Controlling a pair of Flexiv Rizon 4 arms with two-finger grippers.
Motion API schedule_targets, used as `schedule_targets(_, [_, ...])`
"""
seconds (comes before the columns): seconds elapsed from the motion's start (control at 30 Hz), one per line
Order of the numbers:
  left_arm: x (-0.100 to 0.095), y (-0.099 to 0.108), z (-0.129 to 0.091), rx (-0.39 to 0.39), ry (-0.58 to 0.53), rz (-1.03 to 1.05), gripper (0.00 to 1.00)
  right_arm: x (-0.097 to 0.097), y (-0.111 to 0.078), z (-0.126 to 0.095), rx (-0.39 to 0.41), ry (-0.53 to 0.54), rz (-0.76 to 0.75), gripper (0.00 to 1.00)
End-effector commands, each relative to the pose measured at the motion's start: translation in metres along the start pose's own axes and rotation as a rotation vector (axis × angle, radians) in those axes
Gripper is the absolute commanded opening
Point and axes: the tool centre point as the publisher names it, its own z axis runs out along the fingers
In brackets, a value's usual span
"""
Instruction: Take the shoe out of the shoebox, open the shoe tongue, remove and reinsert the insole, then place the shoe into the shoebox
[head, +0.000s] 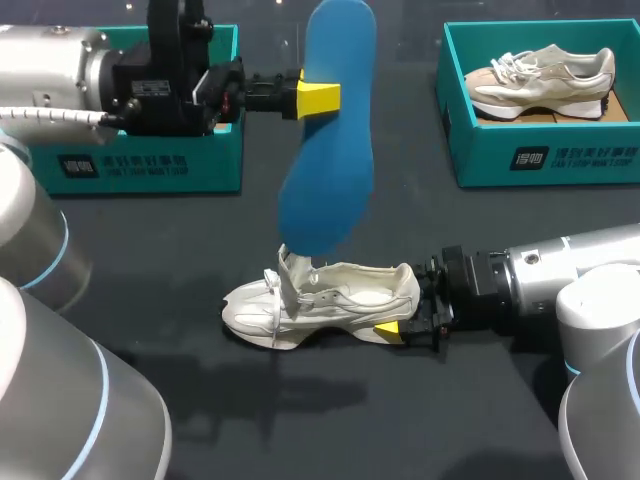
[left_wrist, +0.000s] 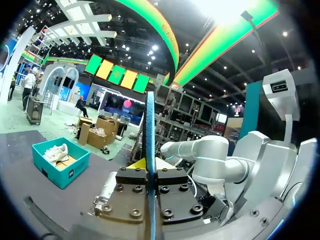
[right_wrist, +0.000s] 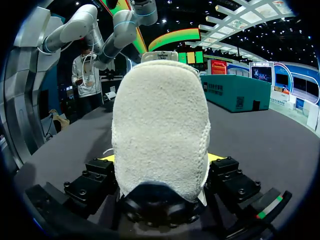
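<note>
A white shoe (head: 320, 305) lies on its sole at the middle of the dark table, toe pointing left, tongue pulled up. My right gripper (head: 405, 325) grips its heel from the right; in the right wrist view the fleecy heel (right_wrist: 160, 130) fills the space between the fingers. My left gripper (head: 318, 98) is shut on a blue insole (head: 330, 130), which hangs upright in the air above the shoe with its lower end just over the tongue. In the left wrist view the insole (left_wrist: 149, 145) shows edge-on between the closed fingers.
A teal shoebox (head: 150, 160) stands at the back left, behind my left arm. A second teal shoebox (head: 540, 150) at the back right holds a beige shoe (head: 545, 80). That box also appears in the left wrist view (left_wrist: 61, 162).
</note>
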Motion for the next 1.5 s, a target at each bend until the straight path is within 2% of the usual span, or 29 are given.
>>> schedule_targets(0.03, [0.02,0.005,-0.009,0.016,-0.048,-0.076,0.0,0.001,-0.001,0.001,0.004,-0.002,0.0,0.0])
schedule_targets(0.33, [0.02,0.007,-0.012,0.025,-0.044,-0.087,0.0,0.001,-0.001,0.001,0.004,-0.002,0.0,0.0])
schedule_targets(0.47, [0.027,0.011,-0.023,0.054,-0.012,-0.109,0.0,0.001,-0.001,0.001,0.004,-0.002,0.0,0.0])
schedule_targets(0.63, [0.029,0.012,-0.026,0.047,-0.008,-0.131,0.0,0.001,-0.001,0.001,0.004,-0.002,0.0,0.0])
schedule_targets(0.97, [0.047,0.007,-0.035,0.047,0.001,-0.151,0.0,0.001,-0.001,0.001,0.004,-0.002,0.0,0.0])
schedule_targets(1.4, [0.047,0.007,-0.035,0.047,0.001,-0.151,0.0,0.001,-0.001,0.001,0.004,-0.002,0.0,0.0])
schedule_targets(1.47, [0.047,0.007,-0.035,0.047,0.001,-0.151,0.0,-0.002,0.001,-0.002,0.025,0.004,-0.006,0.0])
schedule_targets(1.5, [0.047,0.007,-0.035,0.047,0.001,-0.151,0.0,-0.004,0.001,-0.004,0.024,0.004,-0.007,0.05])
